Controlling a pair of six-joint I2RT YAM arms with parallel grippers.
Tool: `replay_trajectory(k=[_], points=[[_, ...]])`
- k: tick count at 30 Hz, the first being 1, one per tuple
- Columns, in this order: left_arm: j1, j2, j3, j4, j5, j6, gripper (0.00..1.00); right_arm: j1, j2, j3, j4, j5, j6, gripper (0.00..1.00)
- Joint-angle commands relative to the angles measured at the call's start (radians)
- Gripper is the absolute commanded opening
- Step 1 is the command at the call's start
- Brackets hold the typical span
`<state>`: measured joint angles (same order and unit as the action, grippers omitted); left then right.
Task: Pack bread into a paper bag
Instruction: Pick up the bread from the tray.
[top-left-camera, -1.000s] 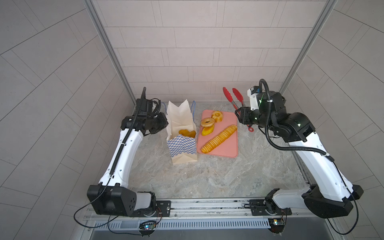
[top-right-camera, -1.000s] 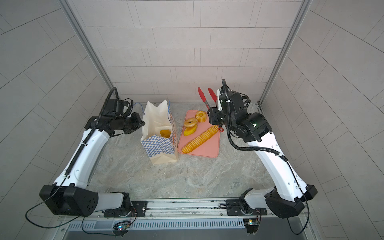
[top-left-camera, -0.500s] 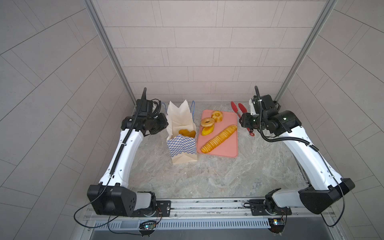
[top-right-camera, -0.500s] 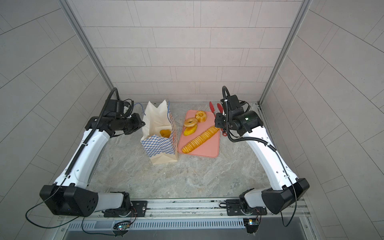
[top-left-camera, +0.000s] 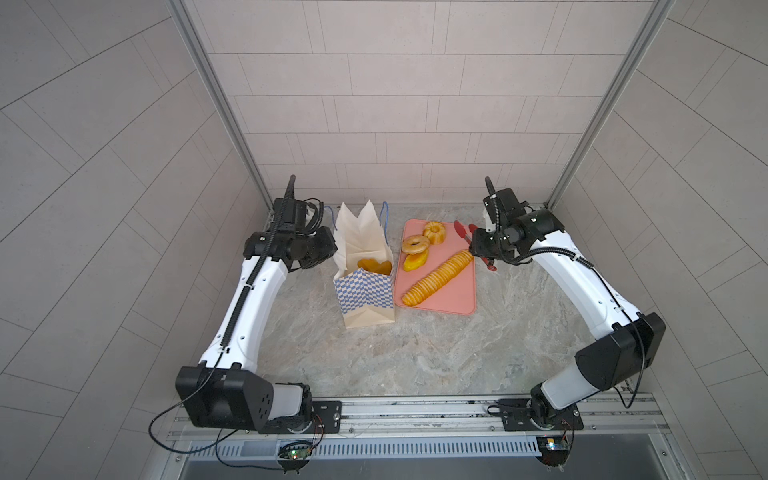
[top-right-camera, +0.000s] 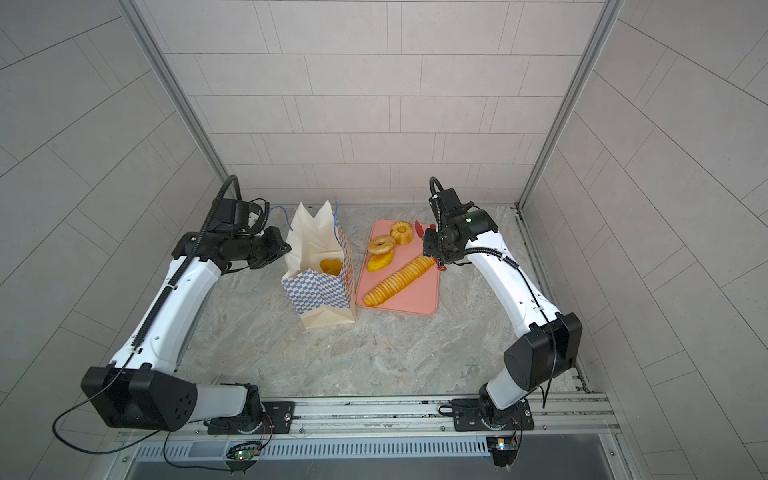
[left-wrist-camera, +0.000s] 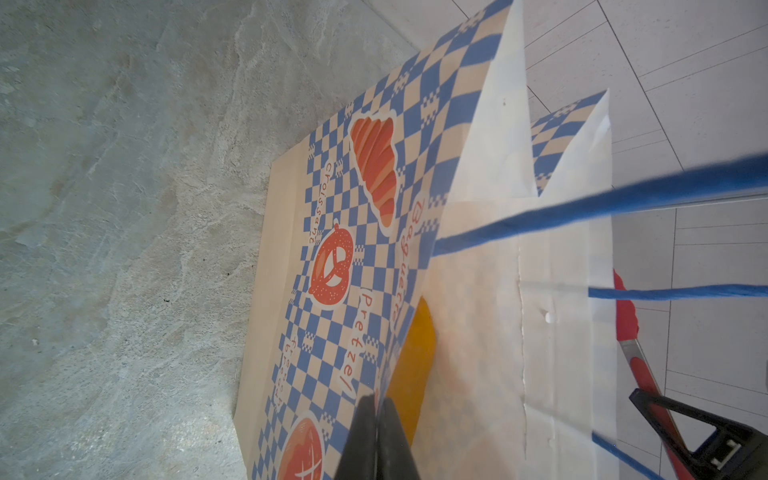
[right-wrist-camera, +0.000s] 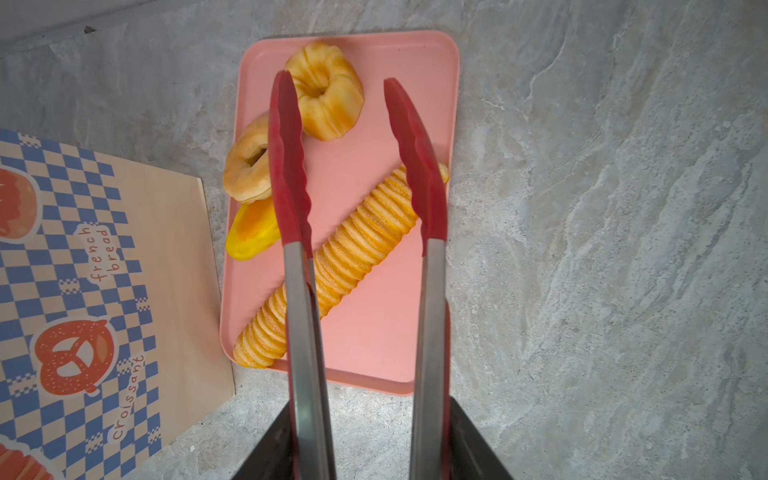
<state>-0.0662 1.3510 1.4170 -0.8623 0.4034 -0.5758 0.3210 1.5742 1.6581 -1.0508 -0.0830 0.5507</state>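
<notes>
Counting in both top views, I get one upright cream paper bag (top-left-camera: 365, 291) with blue-and-white checks, one flat pink plastic tray (top-left-camera: 455, 293) just beside it, and one pair of red-tipped steel tongs (top-left-camera: 462, 229). Four glossy golden toy breads lie on the tray: a long ridged baguette (top-left-camera: 436, 278), a smooth ring doughnut (top-left-camera: 414, 244), a fluted ring bun (top-left-camera: 434, 232) and a yellow oval roll (top-left-camera: 414, 262). More yellow bread (top-right-camera: 331, 266) sits down inside the bag; I cannot count those pieces. My left gripper (top-left-camera: 331, 248) is at the bag's outer wall, and my right gripper (top-left-camera: 478, 246) hangs by the tray's right edge, near the baguette's far end.

From the left wrist, the left gripper (left-wrist-camera: 376, 432) is pressed together, pinching the bag's (left-wrist-camera: 332, 208) rim, with yellow bread (left-wrist-camera: 411, 365) just inside. Three strands of blue cord handles (left-wrist-camera: 582, 208) cross the view.

From the right wrist, the right gripper (right-wrist-camera: 370, 444) clamps the tongs (right-wrist-camera: 291, 166), whose two blades stand spread above the tray (right-wrist-camera: 365, 332). One blade crosses the doughnut (right-wrist-camera: 247, 170), the other the baguette's (right-wrist-camera: 353, 257) tip; I cannot tell whether they touch.
</notes>
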Motion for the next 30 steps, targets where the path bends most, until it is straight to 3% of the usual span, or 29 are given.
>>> replay_trajectory(k=[1, 12, 30], points=[[-0.005, 0.018, -0.001, -0.042, -0.004, 0.024, 0.00, -0.013, 0.014, 0.033, 0.012, 0.011, -0.004, 0.51], [-0.005, 0.045, 0.008, -0.040, 0.000, 0.042, 0.00, -0.052, 0.133, 0.071, 0.065, -0.019, 0.000, 0.50], [-0.006, 0.076, 0.031, -0.041, 0.014, 0.051, 0.00, -0.049, 0.424, 0.325, 0.010, -0.091, 0.030, 0.50]])
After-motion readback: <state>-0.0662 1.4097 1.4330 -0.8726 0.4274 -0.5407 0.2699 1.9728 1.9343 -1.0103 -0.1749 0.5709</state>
